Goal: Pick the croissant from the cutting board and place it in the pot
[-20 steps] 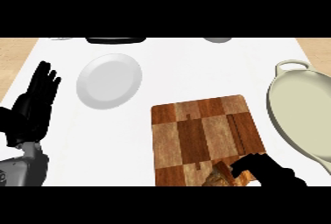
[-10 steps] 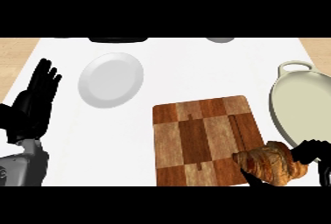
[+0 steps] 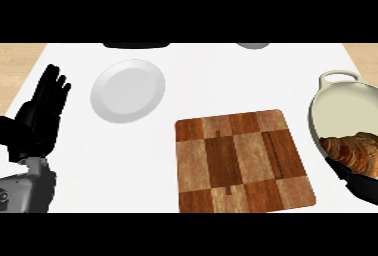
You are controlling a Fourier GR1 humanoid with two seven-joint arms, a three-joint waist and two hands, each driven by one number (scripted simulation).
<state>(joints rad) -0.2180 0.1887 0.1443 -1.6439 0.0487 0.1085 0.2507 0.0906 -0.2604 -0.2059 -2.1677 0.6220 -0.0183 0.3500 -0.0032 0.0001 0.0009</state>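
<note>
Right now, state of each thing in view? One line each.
croissant: off the board, over the pot's opening, held from below
pot: upright, no lid, right edge of the counter
board: flat, nothing on it
plate: flat, nothing on it
right hand: low at the right edge, under the croissant; finger pose unclear
left hand: open, fingers up, resting at the left edge

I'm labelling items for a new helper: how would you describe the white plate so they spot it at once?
Start at the checkered wooden cutting board in the middle of the white counter, then look up and to its left. The plate lies there alone, flat, plain white and handleless, unlike the deep cream pot at the right edge.
</note>
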